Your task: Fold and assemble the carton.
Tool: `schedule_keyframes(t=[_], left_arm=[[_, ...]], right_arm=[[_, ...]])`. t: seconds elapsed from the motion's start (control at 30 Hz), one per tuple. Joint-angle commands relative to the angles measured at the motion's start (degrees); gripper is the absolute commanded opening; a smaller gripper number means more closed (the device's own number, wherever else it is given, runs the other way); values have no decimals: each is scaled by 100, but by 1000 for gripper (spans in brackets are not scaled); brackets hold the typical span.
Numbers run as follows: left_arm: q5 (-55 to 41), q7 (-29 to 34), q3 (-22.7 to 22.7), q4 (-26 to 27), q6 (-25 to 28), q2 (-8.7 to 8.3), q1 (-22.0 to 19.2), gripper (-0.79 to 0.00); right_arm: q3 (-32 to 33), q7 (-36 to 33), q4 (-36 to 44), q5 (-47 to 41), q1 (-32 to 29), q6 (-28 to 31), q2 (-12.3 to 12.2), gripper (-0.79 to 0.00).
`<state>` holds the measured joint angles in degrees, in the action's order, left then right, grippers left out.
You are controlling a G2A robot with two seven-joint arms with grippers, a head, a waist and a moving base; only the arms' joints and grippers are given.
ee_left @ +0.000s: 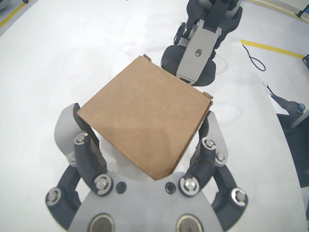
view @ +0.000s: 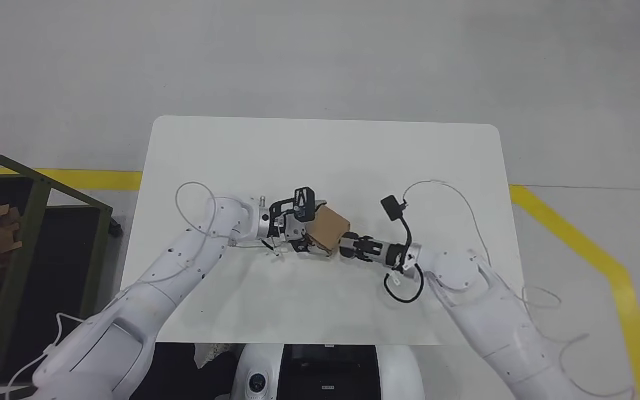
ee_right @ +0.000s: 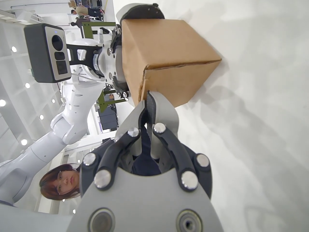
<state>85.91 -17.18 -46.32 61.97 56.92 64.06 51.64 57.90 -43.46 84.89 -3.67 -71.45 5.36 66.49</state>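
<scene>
The table (view: pixel 400 160) bears your carton (view: pixel 328 228) near its middle. Your left gripper (ee_left: pixel 140 115) is open around the carton; your right gripper (ee_right: pixel 147 100), fingers pressed together, touches its loose flap (ee_right: pixel 143 83). Push too hard and the carton could skew or slip.

Robotics lab hall: yellow floor tape (view: pixel 100 180), white worktable (view: pixel 320 150).

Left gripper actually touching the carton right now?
Touching. The left wrist view shows the left gripper with its fingers open around the carton, resting against its edges.
</scene>
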Motion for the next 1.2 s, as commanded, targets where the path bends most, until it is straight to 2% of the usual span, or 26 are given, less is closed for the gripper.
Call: schedule_keyframes(t=[0.0,0.43,0.53,0.6,0.67,0.8,0.9,1.0,1.17], left_arm=[[5,4,0,9,7,-1,6,0],[23,-19,10,36,22,3,9,0],[32,-37,-6,36,28,-4,17,0],[17,-75,-39,20,52,-17,29,0],[1,-146,-114,-21,89,-48,57,0],[28,-372,-320,18,108,-173,240,0],[97,-572,-541,150,108,-324,431,0],[124,-768,-943,298,107,-498,655,0],[135,-975,-1609,691,43,-738,1110,0]], right_arm=[[-23,5,-11,7,15,-2,6,-785],[34,70,-3,-39,-13,73,5,-785],[181,83,85,-23,-145,124,-36,-693],[315,94,146,-23,-255,171,-71,-585],[449,105,236,-6,-373,242,-107,-514],[640,48,508,65,-624,347,-171,-437],[606,-377,824,21,-758,437,-204,-437],[525,-578,1028,72,-803,449,-216,-440],[212,-670,1131,268,-708,341,-184,-416]])
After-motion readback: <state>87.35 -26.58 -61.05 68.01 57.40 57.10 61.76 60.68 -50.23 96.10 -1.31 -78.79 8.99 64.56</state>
